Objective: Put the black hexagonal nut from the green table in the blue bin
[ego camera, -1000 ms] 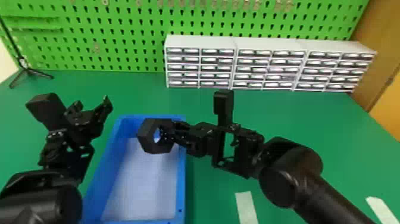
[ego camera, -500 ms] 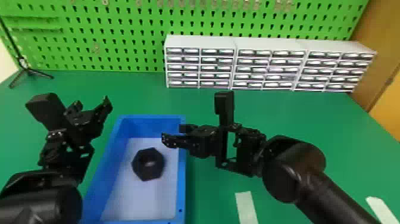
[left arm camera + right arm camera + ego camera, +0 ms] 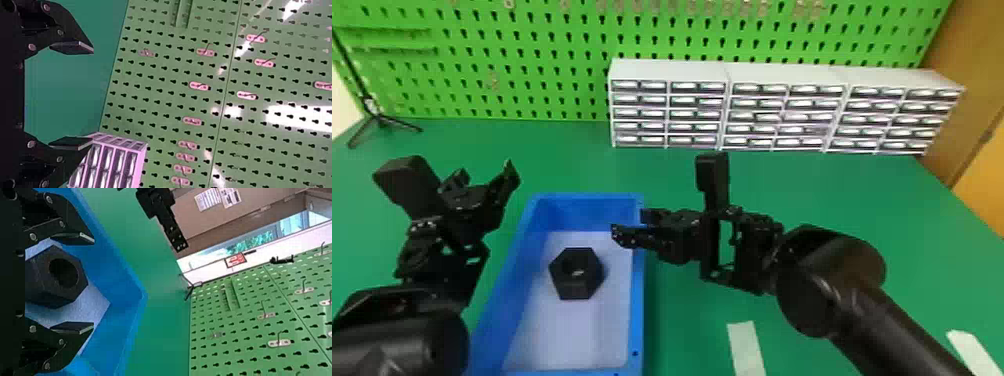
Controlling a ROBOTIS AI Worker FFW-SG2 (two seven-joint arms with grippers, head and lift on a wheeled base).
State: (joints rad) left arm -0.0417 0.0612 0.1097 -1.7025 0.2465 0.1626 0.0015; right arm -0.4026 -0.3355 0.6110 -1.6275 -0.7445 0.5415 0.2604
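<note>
Black hexagonal nut [image 3: 577, 290] lies flat inside the blue bin [image 3: 638, 310], where the task wants it. The right gripper [image 3: 92, 283] has its fingers spread, pinching nothing, likely to leave the nut be; its height over the right rim is hard to judge. Rightward, the green table [image 3: 682, 320] offers retreat room. The left gripper [image 3: 92, 96], fingers also apart, waits left of the bin.
</note>
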